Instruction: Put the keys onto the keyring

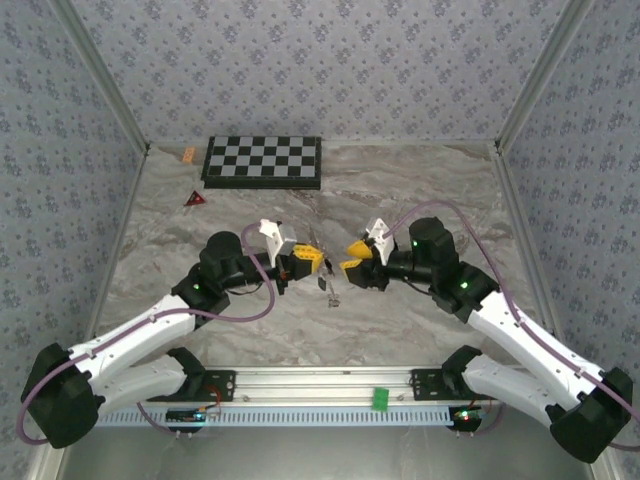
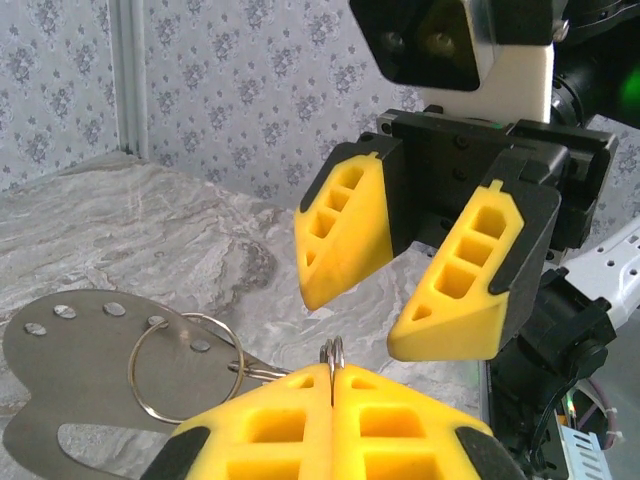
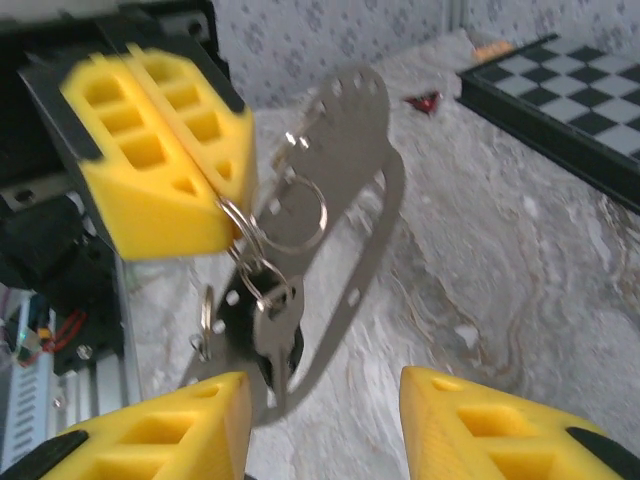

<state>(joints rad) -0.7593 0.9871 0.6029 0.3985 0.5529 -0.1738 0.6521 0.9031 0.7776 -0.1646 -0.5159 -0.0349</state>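
Observation:
My left gripper [image 1: 312, 262] [image 2: 332, 385] is shut on the edge of the keyring [image 2: 334, 352], a thin silvery wire loop [image 3: 237, 222] that sticks out between its yellow fingertips. Below the ring hangs a small bunch [image 1: 328, 287]: a silver key [image 3: 272, 318] with a black shape behind it, a second wire loop [image 2: 140, 380], and a flat perforated metal plate [image 2: 60, 375] [image 3: 350, 140]. My right gripper [image 1: 348, 256] [image 3: 325, 430] faces the left one a short way off. Its fingers [image 2: 345, 235] are open and hold nothing. The key hangs just ahead of its left finger.
A black and white checkerboard [image 1: 263, 162] lies at the back of the marble table [image 1: 420, 190]. A small red triangle [image 1: 195, 199] and an orange piece [image 1: 188, 155] lie to its left. Patterned walls close in three sides. A green tab [image 1: 380, 398] sits on the front rail.

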